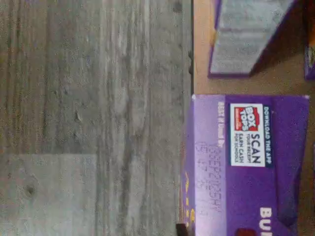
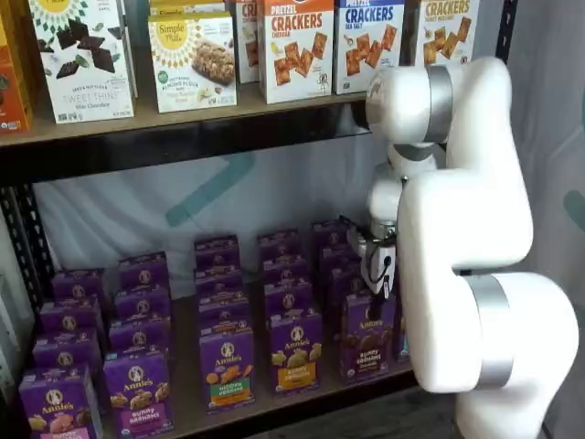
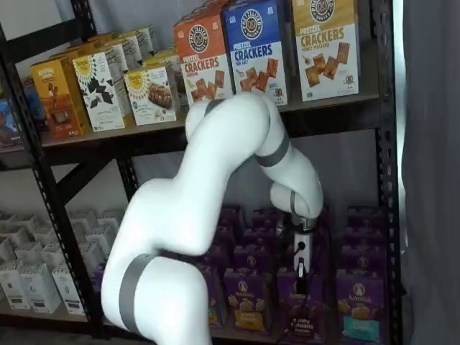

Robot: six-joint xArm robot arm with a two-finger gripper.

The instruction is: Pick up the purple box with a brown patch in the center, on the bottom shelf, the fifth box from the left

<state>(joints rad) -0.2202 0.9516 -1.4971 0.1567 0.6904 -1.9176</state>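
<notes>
1. Wrist view: the purple box (image 1: pixel 246 162) fills the near part, its top flap with a Box Tops stamp showing, because the camera hangs right above it; one more purple carton (image 1: pixel 241 37) stands behind on the bottom shelf (image 1: pixel 202 49).
2. Shelf view: the end effector (image 2: pixel 379 274), clenched, seems to be grasping the purple box (image 2: pixel 368 334) at the bottom shelf's (image 2: pixel 274 402) front edge. Front row shows six cartons.
3. Shelf view: the arm hides most; the end effector (image 3: pixel 300 266) reaches down onto the purple box (image 3: pixel 302 302).

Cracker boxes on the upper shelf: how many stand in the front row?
3, side by side in a shelf view, left to right: orange box, blue box, gold box. Others may hide behind.
</notes>
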